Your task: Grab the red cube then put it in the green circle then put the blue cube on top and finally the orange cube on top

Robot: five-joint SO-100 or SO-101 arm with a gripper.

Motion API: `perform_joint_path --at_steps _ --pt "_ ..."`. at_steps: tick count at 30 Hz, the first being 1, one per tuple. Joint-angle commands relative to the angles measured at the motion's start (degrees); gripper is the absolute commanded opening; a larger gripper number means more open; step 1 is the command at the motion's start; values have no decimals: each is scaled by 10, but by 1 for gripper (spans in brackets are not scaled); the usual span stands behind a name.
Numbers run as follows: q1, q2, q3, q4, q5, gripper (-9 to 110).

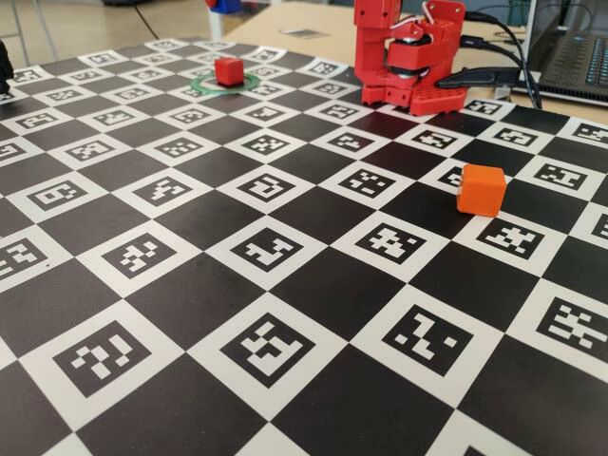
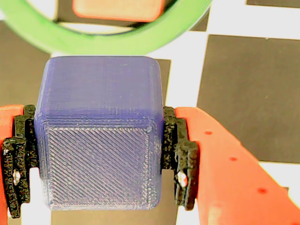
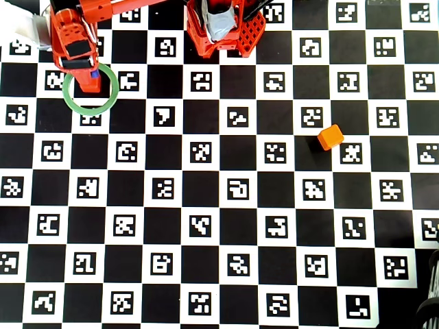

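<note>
In the wrist view my gripper [image 2: 98,123] is shut on the blue cube [image 2: 101,140], with a black pad pressing each side. Just beyond it the green circle [image 2: 117,43] lies flat with the red cube [image 2: 117,8] inside it, cut off by the top edge. In the overhead view the gripper [image 3: 89,72] hangs over the far rim of the green circle [image 3: 68,99]. A sliver of the blue cube [image 3: 94,71] and part of the red cube [image 3: 88,85] show under it. The orange cube [image 3: 330,136] sits alone to the right. The fixed view shows the red cube [image 1: 228,70], green circle [image 1: 201,85] and orange cube [image 1: 480,190].
The arm's red base [image 3: 223,27] stands at the far edge of the checkered marker board [image 3: 219,205]. In the fixed view black cables [image 1: 494,76] and a laptop [image 1: 575,62] lie to the right of the base [image 1: 408,57].
</note>
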Motion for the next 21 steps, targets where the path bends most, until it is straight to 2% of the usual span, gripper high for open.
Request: perform_joint_path --at_steps 1,8,21 --pt "7 48 9 -27 -6 8" --pt "2 40 54 -76 -7 8" --pt "3 -7 47 -91 -2 8"
